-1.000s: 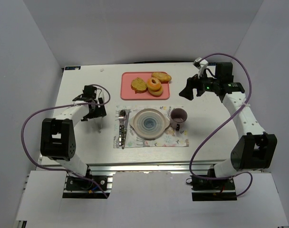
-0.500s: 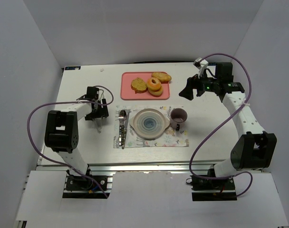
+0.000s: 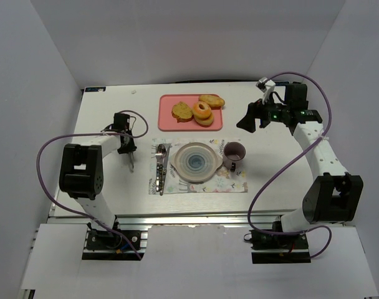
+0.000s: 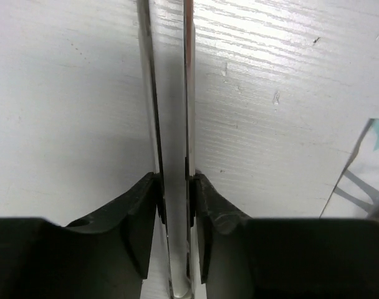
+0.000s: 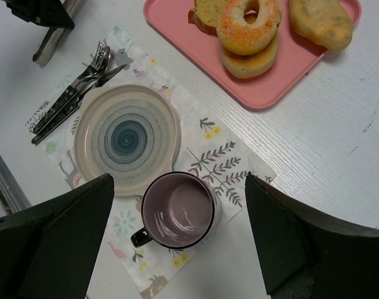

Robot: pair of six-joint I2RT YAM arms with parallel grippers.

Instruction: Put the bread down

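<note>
The bread (image 3: 182, 110) is a toasted golden slice lying at the left end of the pink tray (image 3: 167, 119); in the right wrist view the bread (image 5: 208, 11) is cut off by the top edge. My left gripper (image 3: 128, 148) is down on the table left of the placemat, far from the tray. Its jaws (image 4: 175, 182) press both sides of a flat metal utensil (image 4: 171, 93) lying on the table. My right gripper (image 3: 247, 118) hovers open right of the tray, and its fingers (image 5: 71, 224) frame the purple mug (image 5: 178, 210) below.
A ring doughnut (image 5: 249, 22) sits on another piece, and a bun (image 5: 320, 22) lies at the tray's right end. The floral placemat (image 3: 230, 182) holds a striped plate (image 3: 196, 161), the mug (image 3: 234, 152) and cutlery (image 3: 160, 168).
My left gripper's jaws, wide open a second ago, have closed onto the metal utensil on the table. The right arm has barely moved.
</note>
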